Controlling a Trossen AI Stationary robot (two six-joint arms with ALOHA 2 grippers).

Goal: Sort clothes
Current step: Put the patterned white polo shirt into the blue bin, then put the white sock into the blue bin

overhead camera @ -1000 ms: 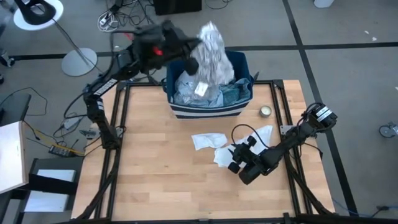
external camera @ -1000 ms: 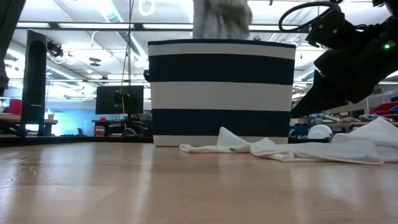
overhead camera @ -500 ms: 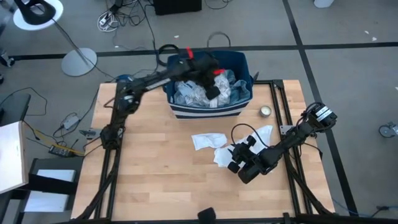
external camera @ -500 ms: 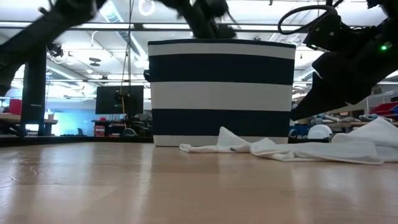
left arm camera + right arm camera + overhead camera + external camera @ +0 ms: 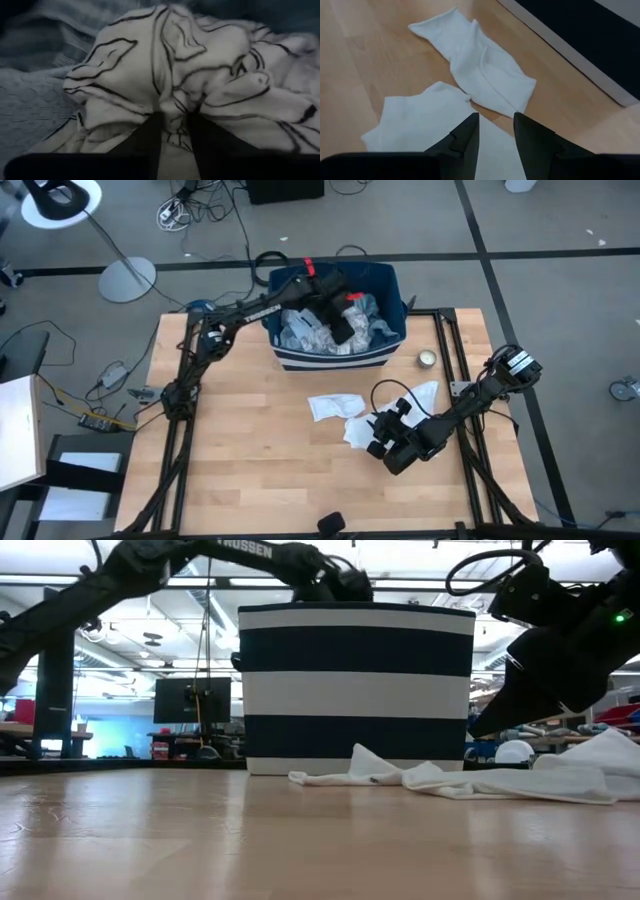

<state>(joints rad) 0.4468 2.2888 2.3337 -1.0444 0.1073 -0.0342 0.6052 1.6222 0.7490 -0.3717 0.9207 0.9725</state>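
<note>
Both jaws narrow: left gripper (image 5: 175, 125) letting go of leaf-print garment (image 5: 200, 75) in bin (image 5: 392, 280), right gripper (image 5: 496, 131) over white cloths (image 5: 480, 65).

a workshop room with a grey floor around a light wooden table (image 5: 250, 460)

in the high view the grey floor (image 5: 560, 290) is crossed by dark tape lines (image 5: 520, 252); a white round lamp base (image 5: 127, 278) stands at the upper left, with a white ring-shaped lamp head (image 5: 60, 200) in the corner above it, and loose cables (image 5: 190, 205) trail along the top edge. in the low view long ceiling strip lights (image 5: 150, 580) run across the top, a dark monitor (image 5: 192, 700) sits at left centre, and a tall dark post (image 5: 56, 670) rises at the far left.
</note>
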